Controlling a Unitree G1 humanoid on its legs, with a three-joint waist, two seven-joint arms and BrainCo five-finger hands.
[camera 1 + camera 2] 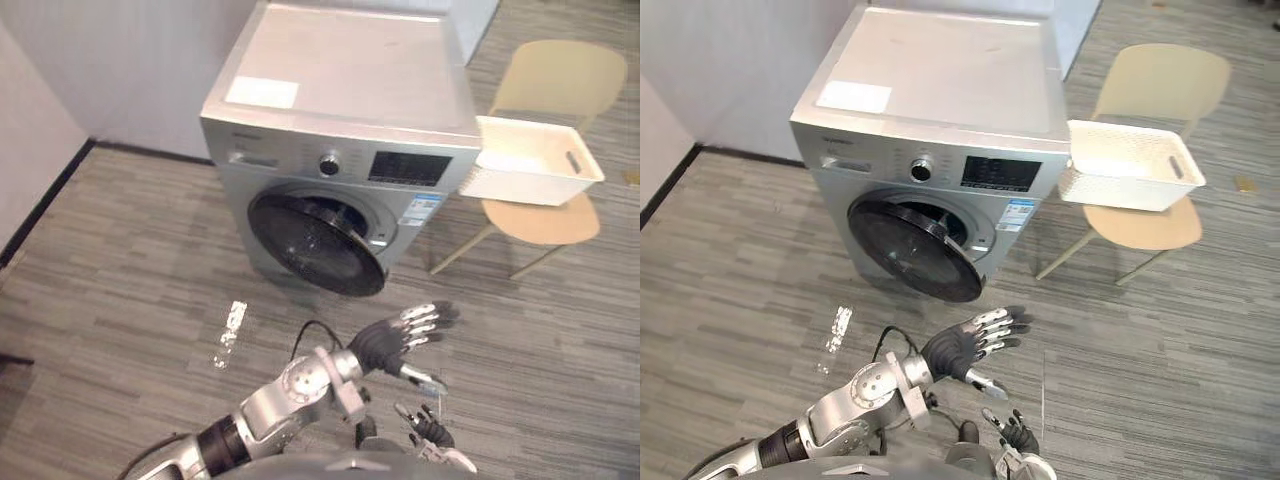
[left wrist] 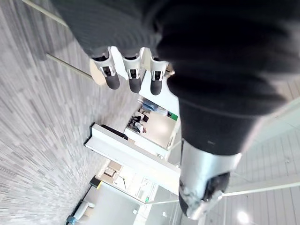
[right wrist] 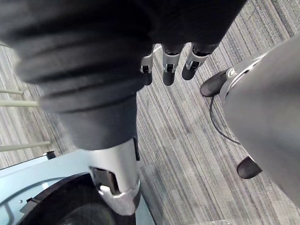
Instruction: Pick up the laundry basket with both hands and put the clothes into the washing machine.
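The white laundry basket point(image 1: 535, 160) rests on the seat of a beige chair point(image 1: 545, 222), just right of the silver washing machine point(image 1: 350, 110). I cannot make out clothes inside the basket. The machine's dark round door point(image 1: 315, 245) hangs ajar. My left hand point(image 1: 388, 345) reaches out high over the floor in front of the door, its fingers point(image 2: 133, 70) straight and holding nothing. Closer to me, my right hand point(image 1: 430, 432) hovers low, its fingers point(image 3: 164, 65) also relaxed and bare. Both hands are well short of the basket.
Grey striped carpet point(image 1: 130, 260) spreads around the machine. A pale wall with dark skirting point(image 1: 45, 200) runs along the left. The chair's legs point(image 1: 460, 250) angle out beside the machine's right front corner.
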